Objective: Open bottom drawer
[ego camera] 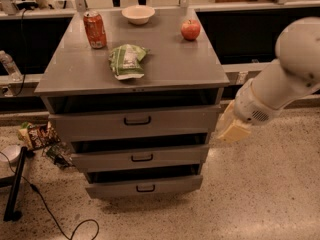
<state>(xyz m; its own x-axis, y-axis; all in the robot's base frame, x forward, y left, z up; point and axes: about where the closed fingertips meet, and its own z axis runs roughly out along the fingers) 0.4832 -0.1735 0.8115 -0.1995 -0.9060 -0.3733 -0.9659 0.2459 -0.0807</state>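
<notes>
In the camera view, the grey desk stands in the middle, with three drawers in its near side. The bottom drawer is the lowest one, close to the floor, with a small black handle at its centre. A dark gap shows above its front, so it may be out a tiny bit, but the job looks hardly begun.

On top of the desk sit a red can, a white bowl, an apple and a green bag. None of them lie in the way of the drawers.

The white arm comes in from the right and slopes down to the left. The gripper hangs just beside the desk's right side, level with the top drawer. It is well above the handle and off to the right, so it needs to go lower and left. I cannot tell if the gripper is open or closed.
</notes>
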